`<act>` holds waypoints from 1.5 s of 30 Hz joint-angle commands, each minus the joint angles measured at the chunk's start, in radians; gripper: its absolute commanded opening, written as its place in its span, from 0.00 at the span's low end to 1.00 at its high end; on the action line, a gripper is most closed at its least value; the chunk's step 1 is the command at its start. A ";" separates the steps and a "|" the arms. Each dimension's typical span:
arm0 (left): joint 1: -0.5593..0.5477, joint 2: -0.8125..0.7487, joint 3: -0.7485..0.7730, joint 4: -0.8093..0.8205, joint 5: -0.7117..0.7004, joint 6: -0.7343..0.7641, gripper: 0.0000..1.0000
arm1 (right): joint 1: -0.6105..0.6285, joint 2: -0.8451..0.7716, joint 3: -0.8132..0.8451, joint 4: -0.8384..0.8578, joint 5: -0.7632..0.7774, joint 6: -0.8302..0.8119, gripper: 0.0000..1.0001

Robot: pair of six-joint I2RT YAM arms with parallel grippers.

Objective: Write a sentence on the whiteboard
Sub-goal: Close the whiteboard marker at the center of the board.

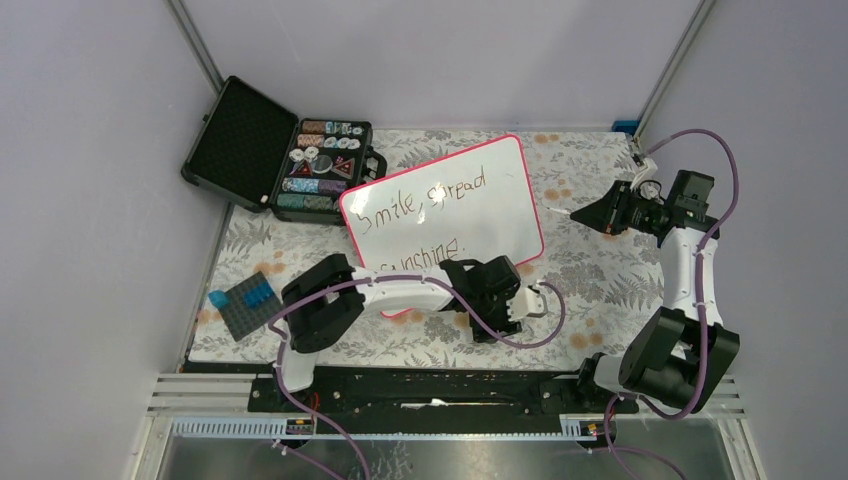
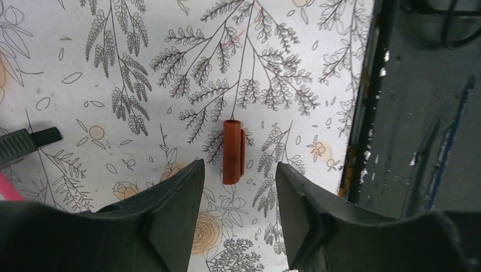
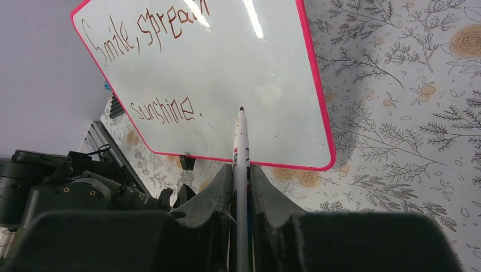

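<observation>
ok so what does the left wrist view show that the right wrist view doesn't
Only the left wrist view: an orange-red marker cap lying flat on the table, untouched, between the open jaws of the left gripper. Only the right wrist view: the sentence on the whiteboard, and the uncapped marker clamped in the right gripper, tip toward the board. Both: the floral tablecloth.

The left arm [image 1: 390,290] lies across the whiteboard's [image 1: 500,215] near edge, blocking it, and the case [image 1: 270,150] crowds its far-left corner. Bare cloth [image 1: 590,270] right of the whiteboard leaves room, and also around the cap [image 2: 233,151].
</observation>
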 commanded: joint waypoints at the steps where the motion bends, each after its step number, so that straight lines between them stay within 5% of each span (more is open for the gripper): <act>1: -0.005 0.009 -0.023 0.102 -0.048 0.000 0.54 | -0.004 -0.028 -0.001 0.016 -0.028 0.005 0.00; 9: -0.005 0.031 -0.057 0.112 -0.071 0.009 0.47 | -0.005 -0.029 0.000 0.016 -0.028 0.008 0.00; 28: -0.029 0.018 -0.012 0.012 -0.129 0.048 0.06 | -0.004 -0.034 -0.015 0.012 -0.037 -0.001 0.00; 45: 0.069 -0.097 0.051 -0.075 -0.025 0.011 0.00 | -0.005 -0.037 -0.017 -0.011 -0.082 -0.020 0.00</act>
